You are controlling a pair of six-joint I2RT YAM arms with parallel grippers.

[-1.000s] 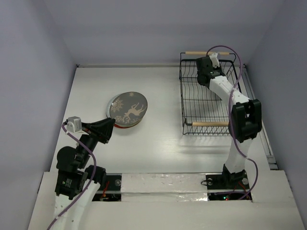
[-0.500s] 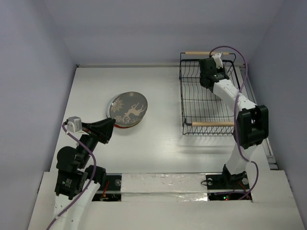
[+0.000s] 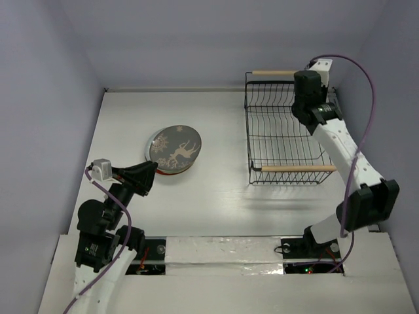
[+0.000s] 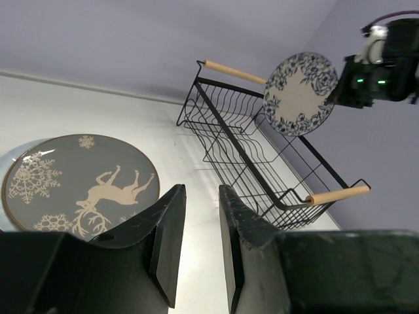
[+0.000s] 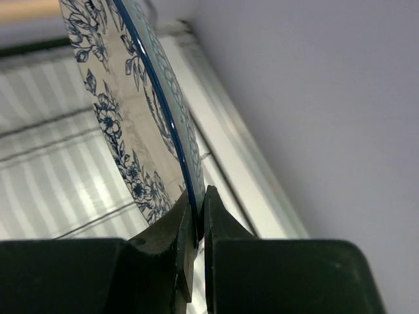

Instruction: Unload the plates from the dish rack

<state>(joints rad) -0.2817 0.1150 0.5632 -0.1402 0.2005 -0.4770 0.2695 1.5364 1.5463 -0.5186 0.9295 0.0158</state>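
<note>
Your right gripper (image 5: 196, 212) has risen out of the dish rack (image 3: 249, 134) to its far right corner, fingers pinched on the rim of the blue floral plate (image 4: 300, 93), which now hangs upright above the wires. It looks like the last plate out. Your left gripper (image 4: 196, 245) sits near left, fingers narrowly parted and holding nothing. Count one plate aloft, one deer plate (image 3: 175, 149) topping a stack at left, and none visible in the rack.
</note>
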